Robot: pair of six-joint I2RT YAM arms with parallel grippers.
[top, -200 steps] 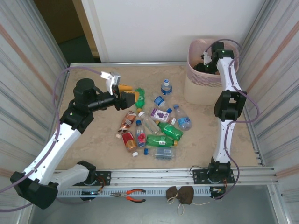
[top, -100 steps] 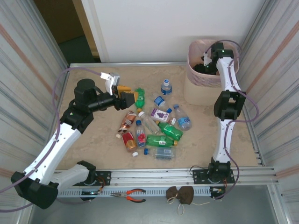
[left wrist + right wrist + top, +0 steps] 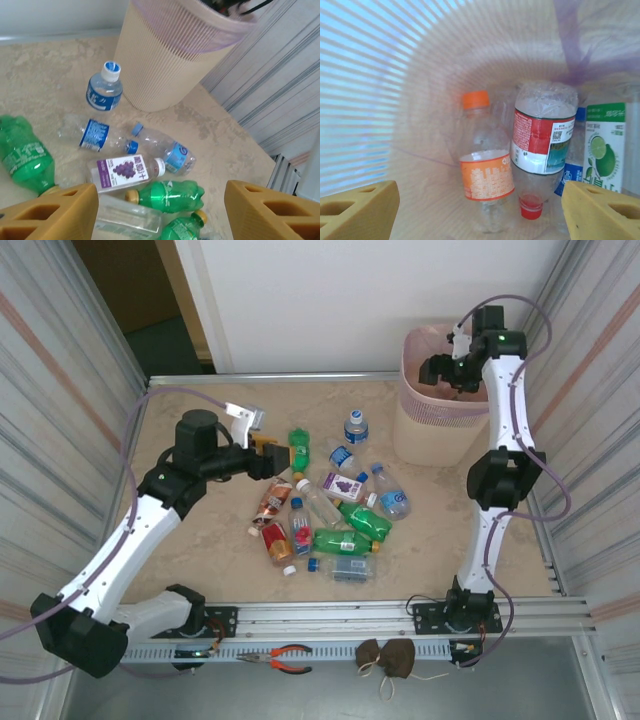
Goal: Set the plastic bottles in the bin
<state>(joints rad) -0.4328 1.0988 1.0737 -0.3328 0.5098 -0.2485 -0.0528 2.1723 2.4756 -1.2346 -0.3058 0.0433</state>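
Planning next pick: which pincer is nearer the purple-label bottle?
Left. Left pincer hovers a little left of the purple-label bottle; right pincer is farther off, above the bin.

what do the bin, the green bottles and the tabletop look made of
Bin: likely moulded plastic, matte; fine ribbed lattice, light glows through its wall. Green bottles: thin translucent plastic, glossy; dented, with highlights. Tabletop: mottled beige, stone-look; whether stone or laminate is unclear.
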